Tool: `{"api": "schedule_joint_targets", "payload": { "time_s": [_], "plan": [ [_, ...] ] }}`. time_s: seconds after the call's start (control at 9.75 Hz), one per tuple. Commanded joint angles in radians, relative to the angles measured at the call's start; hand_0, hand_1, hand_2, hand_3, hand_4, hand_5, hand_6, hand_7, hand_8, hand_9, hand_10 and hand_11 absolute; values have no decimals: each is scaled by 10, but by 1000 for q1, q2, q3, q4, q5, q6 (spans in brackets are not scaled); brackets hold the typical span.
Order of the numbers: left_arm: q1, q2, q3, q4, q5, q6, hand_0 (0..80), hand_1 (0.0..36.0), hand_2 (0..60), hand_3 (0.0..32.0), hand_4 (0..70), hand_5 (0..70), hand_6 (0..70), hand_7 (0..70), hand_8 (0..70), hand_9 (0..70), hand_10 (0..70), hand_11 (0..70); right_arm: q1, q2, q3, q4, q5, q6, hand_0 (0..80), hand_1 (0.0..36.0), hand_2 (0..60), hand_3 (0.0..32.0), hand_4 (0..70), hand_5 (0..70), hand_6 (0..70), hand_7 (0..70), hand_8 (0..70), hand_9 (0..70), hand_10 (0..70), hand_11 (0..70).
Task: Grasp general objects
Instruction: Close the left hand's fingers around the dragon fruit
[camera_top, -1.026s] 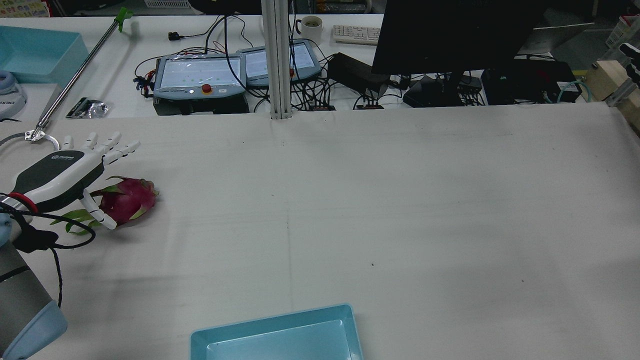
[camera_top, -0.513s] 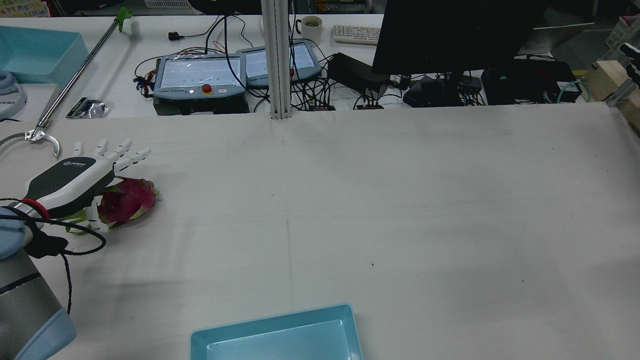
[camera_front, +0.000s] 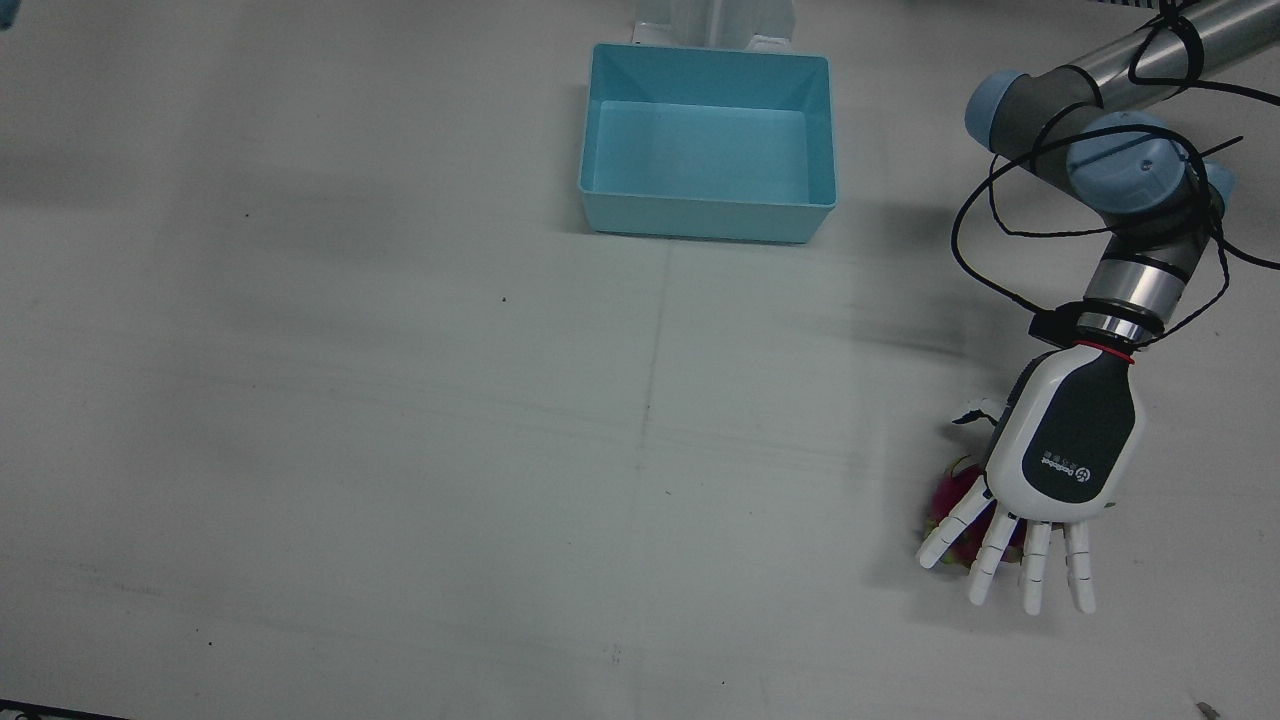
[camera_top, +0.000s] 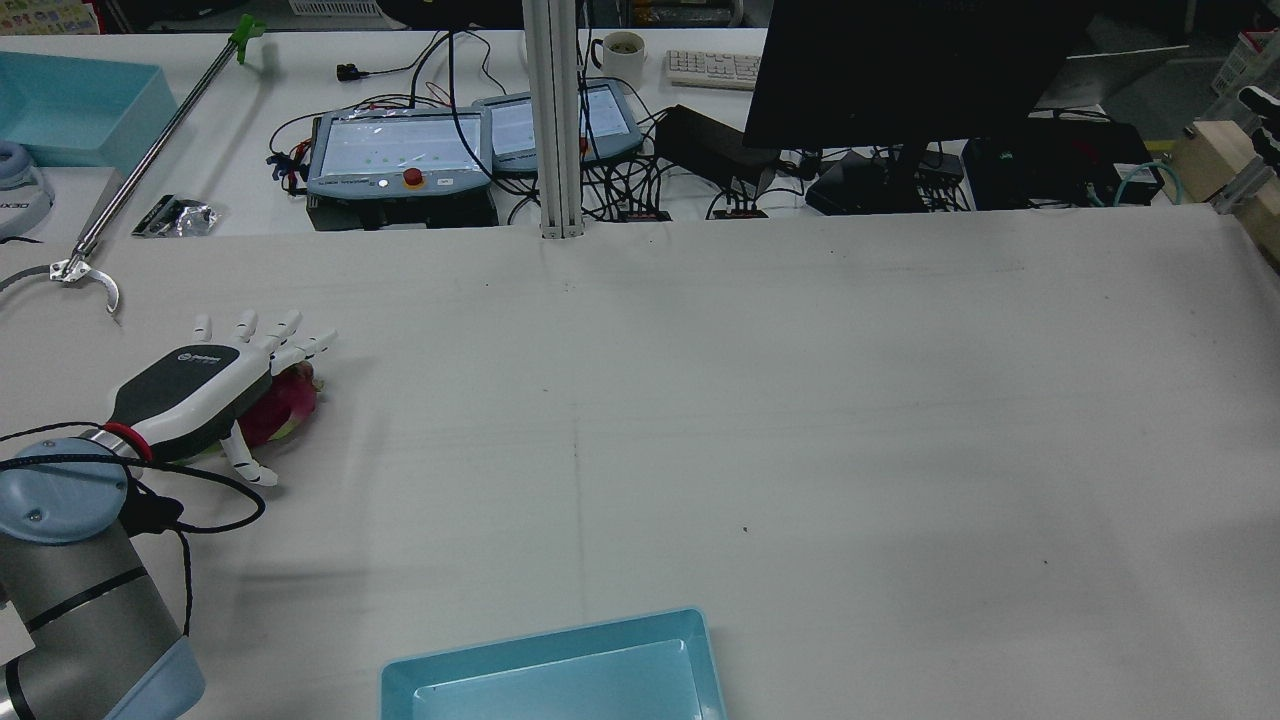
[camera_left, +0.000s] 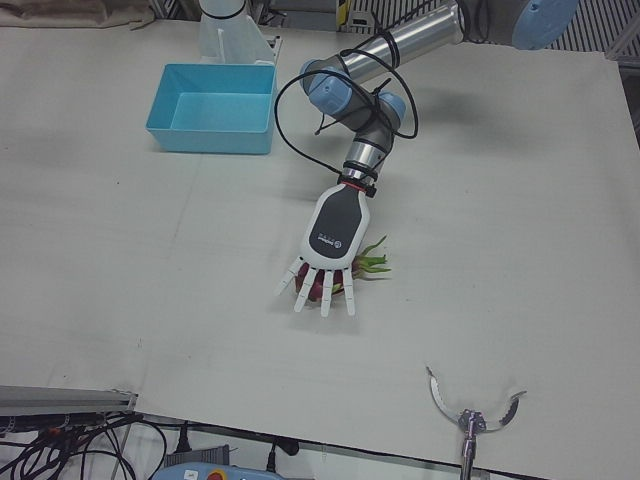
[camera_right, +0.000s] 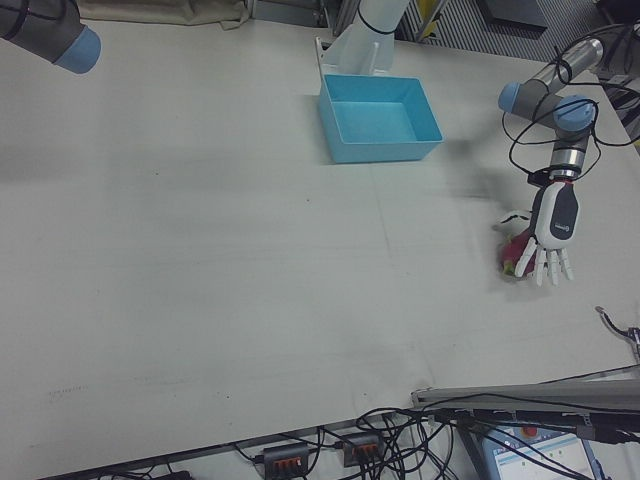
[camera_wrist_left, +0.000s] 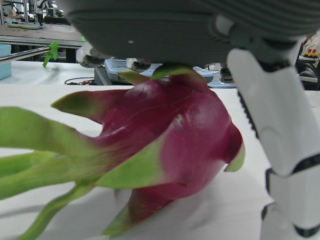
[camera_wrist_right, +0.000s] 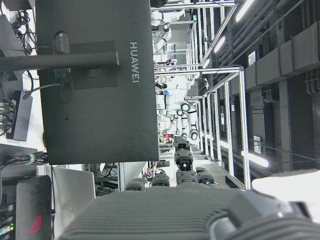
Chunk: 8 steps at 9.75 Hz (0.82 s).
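A pink dragon fruit (camera_top: 290, 404) with green scales lies on the white table near its left edge. My left hand (camera_top: 198, 391) hovers flat right over the fruit, palm down, fingers spread and open. The palm hides most of the fruit in the front view, where only a pink edge of the dragon fruit (camera_front: 948, 498) shows beside the left hand (camera_front: 1064, 448). The left hand view has the dragon fruit (camera_wrist_left: 170, 145) filling the frame just under the palm, one finger (camera_wrist_left: 280, 130) beside it. The right hand view shows the right hand's palm (camera_wrist_right: 165, 215) and fingers, a monitor and the room beyond.
A light blue bin (camera_top: 545, 655) stands at the table's near edge in the rear view, well away from the fruit. A metal grabber claw (camera_top: 85, 275) lies beyond the left hand. Teach pendants (camera_top: 400, 150), cables and a monitor (camera_top: 900, 70) sit behind the table.
My left hand has moved to the right and come down over the dragon fruit, which it now mostly covers. The fruit has not moved.
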Motion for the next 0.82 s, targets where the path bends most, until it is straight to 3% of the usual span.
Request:
{"api": "schedule_joint_targets", "payload": {
  "time_s": [0.0,0.21,0.31,0.41,0.51,0.72],
  "plan": [
    [-1,-2,3,2,-9,-6,603,335,251,254,0,0,0,0,0,0,0,0,0,1,0,0,0,2,0,0,0,0,0,0,0,0,0,0,0,0],
    [-6,1,3,-2,-14,2,594,326,247,244,0,0,0,0,0,0,0,2,0,-1,0,0,0,0,0,0,0,0,0,0,0,0,0,0,0,0],
    [-6,3,0,-10,-44,2,586,316,240,258,0,0,0,0,0,0,0,5,0,1,0,0,0,0,0,0,0,0,0,0,0,0,0,0,0,0],
    [-6,6,-3,-12,-68,2,578,295,208,320,0,0,0,0,0,0,0,19,0,-1,0,0,0,0,0,0,0,0,0,0,0,0,0,0,0,0],
    [-8,5,-3,-10,-68,2,583,296,204,320,0,0,0,0,21,0,20,59,0,-1,0,0,0,0,0,0,0,0,0,0,0,0,0,0,0,0],
    [-6,6,-2,-12,-71,3,644,350,260,320,0,0,0,69,43,0,107,191,0,-1,0,0,0,2,0,0,0,0,0,0,0,0,0,0,0,0]
  ]
}}
